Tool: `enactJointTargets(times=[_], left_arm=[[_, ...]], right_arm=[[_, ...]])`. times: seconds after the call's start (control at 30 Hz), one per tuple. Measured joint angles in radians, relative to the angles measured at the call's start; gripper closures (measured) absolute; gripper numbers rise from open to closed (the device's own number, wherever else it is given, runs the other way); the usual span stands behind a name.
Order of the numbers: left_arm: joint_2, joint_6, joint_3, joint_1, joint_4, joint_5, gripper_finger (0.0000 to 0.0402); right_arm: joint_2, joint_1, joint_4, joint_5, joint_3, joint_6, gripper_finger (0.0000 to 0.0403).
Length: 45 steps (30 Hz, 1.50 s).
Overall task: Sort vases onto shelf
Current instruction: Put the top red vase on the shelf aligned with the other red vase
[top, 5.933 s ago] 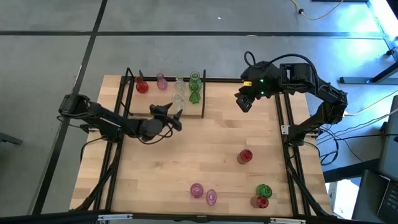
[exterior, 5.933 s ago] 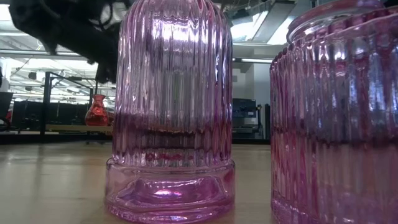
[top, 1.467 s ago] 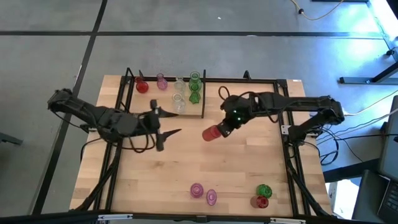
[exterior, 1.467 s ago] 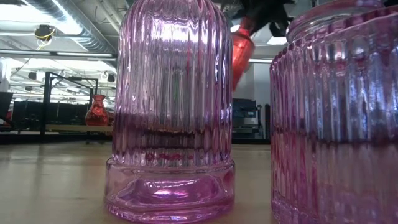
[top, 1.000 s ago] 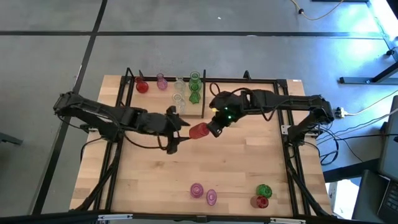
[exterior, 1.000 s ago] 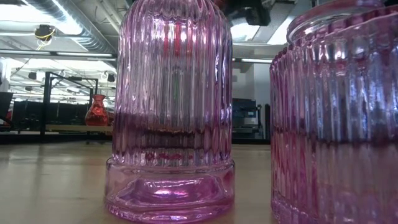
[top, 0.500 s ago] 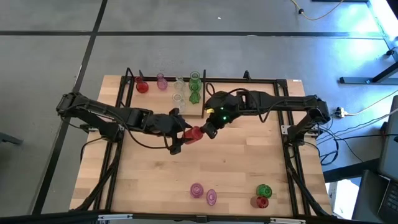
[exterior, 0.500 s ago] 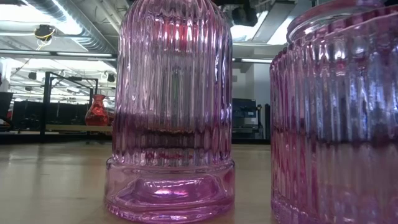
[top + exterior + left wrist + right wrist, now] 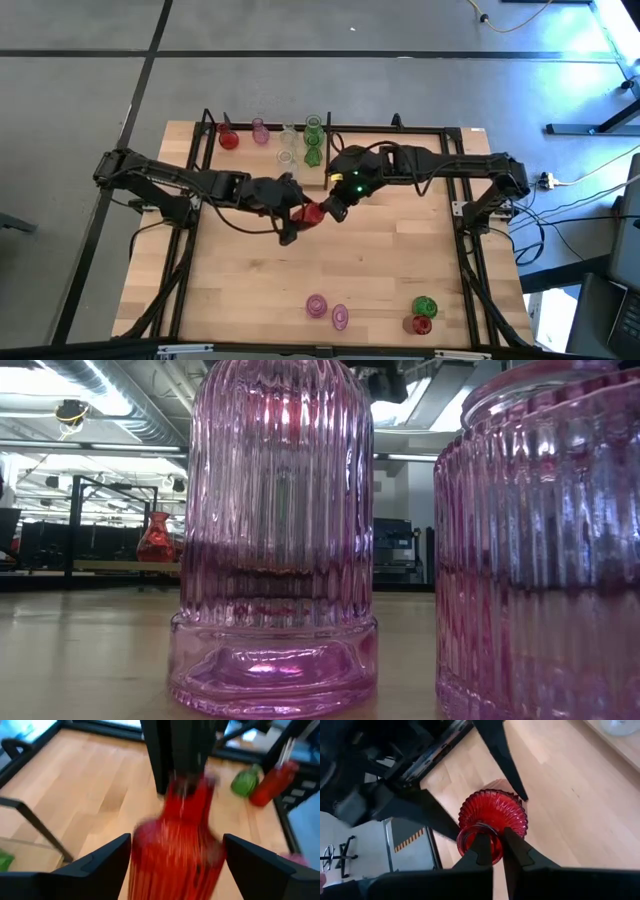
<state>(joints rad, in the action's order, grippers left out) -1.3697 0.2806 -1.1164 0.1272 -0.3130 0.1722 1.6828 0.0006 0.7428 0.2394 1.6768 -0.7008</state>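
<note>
So we've got a handoff mid-table here. The right claw (image 9: 492, 851) is clenched on the neck of a red vase (image 9: 311, 212), holding it up over the table (image 9: 380, 280) just in front of the shelf (image 9: 262, 165). The left claw (image 9: 296, 214) is spread wide, one finger on each side of that vase's ribbed body (image 9: 177, 852). We can't tell if the fingers actually touch the glass.

On the shelf we count a red vase with a pink one (image 9: 260, 131) beside it, then two clear ones and two green ones (image 9: 313, 140) toward the shelf's right end.

Near the table's front edge are two pink vases (image 9: 327, 310) standing close together, and they fill most of the low view (image 9: 275, 540). Off to the front right corner, a green vase (image 9: 425, 306) sits touching another red one (image 9: 417, 324). The left wrist view catches that same green and red pair (image 9: 260, 780) past the held vase.
</note>
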Motion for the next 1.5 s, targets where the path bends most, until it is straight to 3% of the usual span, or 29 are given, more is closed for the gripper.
enactJointTargets(times=[0.27,0.7,1.13,1.23,1.37,1.5], left_arm=[[0.000,0.000,0.000,-0.006,0.019,0.004,0.0088],[0.000,0.001,0.000,-0.021,0.010,0.008,0.0111],[-0.051,0.032,0.001,-0.023,0.023,-0.107,0.0160],[-0.052,0.052,0.000,-0.022,0.026,-0.086,0.0175],[-0.045,0.041,0.000,-0.023,0.035,-0.065,0.0207],[-0.043,0.020,0.000,-0.032,0.047,-0.106,0.0247]], right_arm=[[0.020,0.000,0.019,-0.002,-0.001,0.001,0.0403],[0.058,-0.001,-0.043,0.040,-0.002,0.001,0.0403],[0.057,0.000,-0.041,0.043,-0.003,0.006,0.0403],[0.058,0.000,-0.038,0.043,-0.003,0.008,0.0403],[0.057,-0.001,-0.036,0.039,-0.003,0.009,0.0403],[0.057,-0.001,-0.035,0.037,-0.003,0.007,0.0403]])
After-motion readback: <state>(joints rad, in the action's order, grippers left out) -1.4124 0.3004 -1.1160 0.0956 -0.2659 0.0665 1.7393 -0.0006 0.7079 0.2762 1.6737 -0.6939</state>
